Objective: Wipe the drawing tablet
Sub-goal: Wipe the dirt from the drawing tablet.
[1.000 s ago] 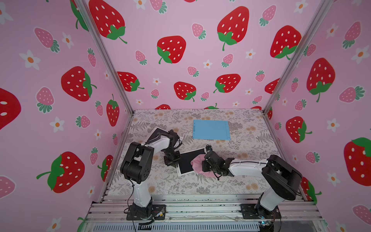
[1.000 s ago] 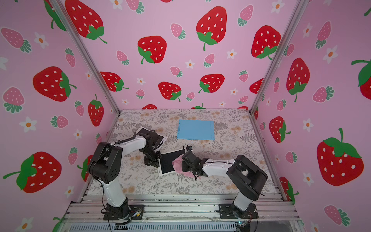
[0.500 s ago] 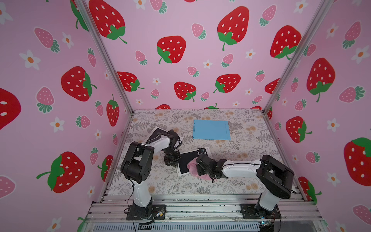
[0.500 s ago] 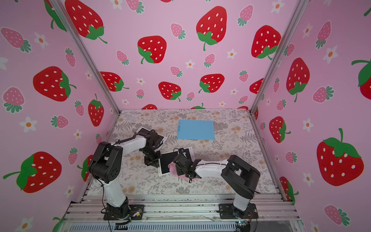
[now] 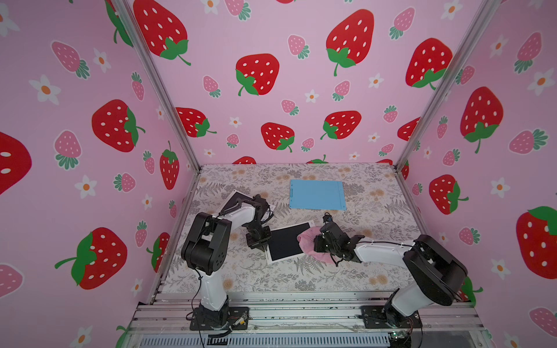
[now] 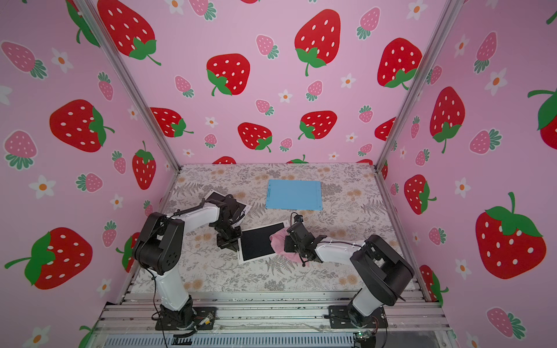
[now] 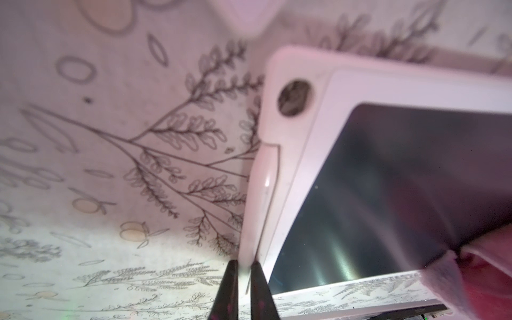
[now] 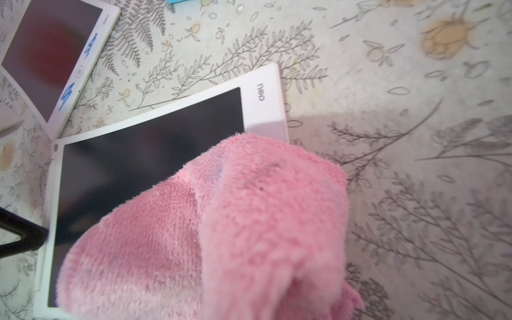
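Your right gripper – clamped on the pink cloth – slid back off the tablet's middle to its edge. Your left gripper stayed pinched shut on the frame – another pass looks likely.

Fluffy pink cloth; white-framed drawing tablet with black screen; plain blue mat; grey fern-and-orange-flower tablecloth; pink strawberry-print walls

A fluffy pink cloth filled the frame from centre toward six o'clock, draped over the lower part of a white-framed drawing tablet with a dark screen. At ten o'clock lay a second white tablet bearing blue marks. Floral table covering spread toward three o'clock.
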